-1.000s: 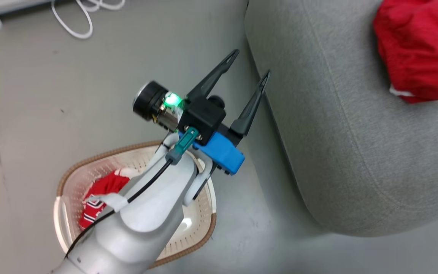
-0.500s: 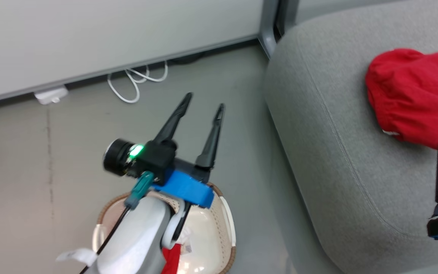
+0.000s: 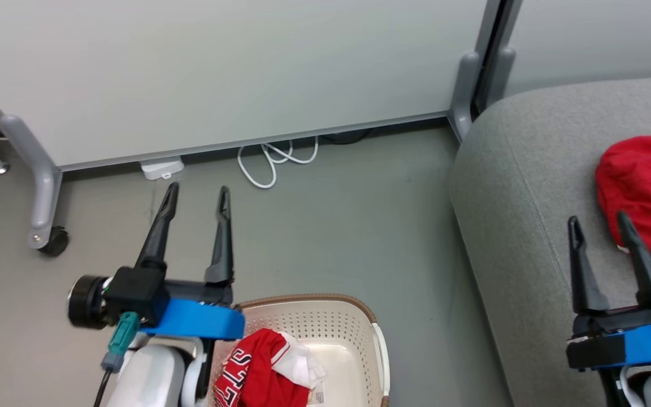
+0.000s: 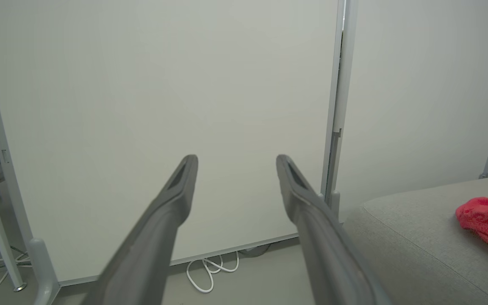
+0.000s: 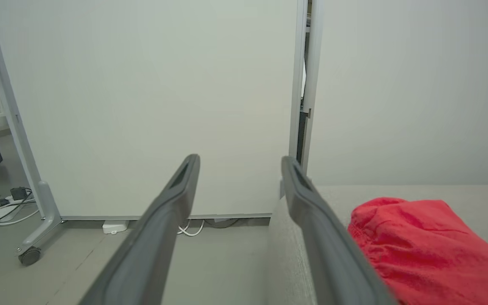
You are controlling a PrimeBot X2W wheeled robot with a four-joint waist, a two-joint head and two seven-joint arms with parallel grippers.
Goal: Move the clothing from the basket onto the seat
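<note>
Left end effector (image 3: 199,187) points forward (jaws apart).

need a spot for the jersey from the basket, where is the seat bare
Bare: on the seat, the grey strip between its left rounded edge and the red shorts. Crowded: the right side, where the shorts lie with the right tool over the seat before them.

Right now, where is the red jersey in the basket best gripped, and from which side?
Grip the raised red fold of the jersey, coming straight down from above: it lies crumpled in a heap, and the walls of the basket close off every side. The open left tool is nearest.
</note>
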